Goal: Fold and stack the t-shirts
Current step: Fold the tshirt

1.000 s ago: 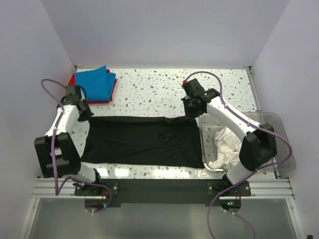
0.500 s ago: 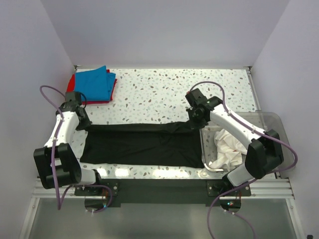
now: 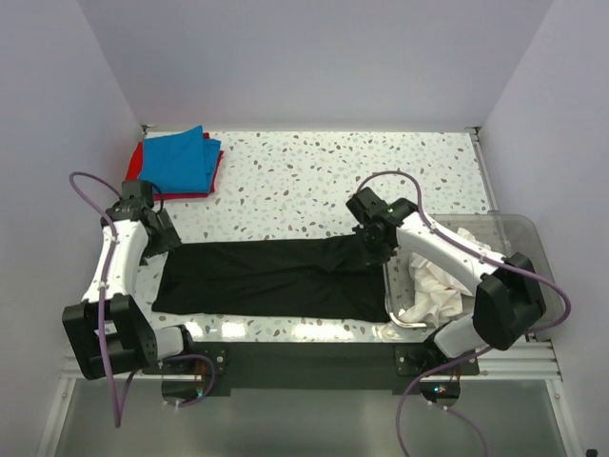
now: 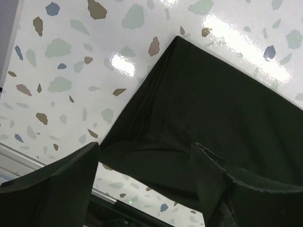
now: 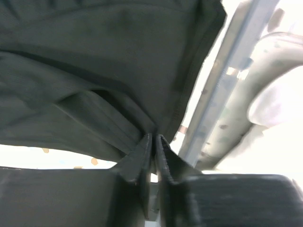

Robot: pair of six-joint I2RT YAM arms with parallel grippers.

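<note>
Speckled table (image 3: 285,181) shows wider beyond the black t-shirt (image 3: 276,276), its far edge drawn nearer by the cloth-pinching right gripper (image 5: 154,139), left gripper (image 4: 146,156) spread: the fold advances.

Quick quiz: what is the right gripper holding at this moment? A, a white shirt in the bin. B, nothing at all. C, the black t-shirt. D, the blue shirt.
C: in the right wrist view the right gripper has its fingers pressed together on a fold of the black t-shirt, outside the clear bin.
</note>
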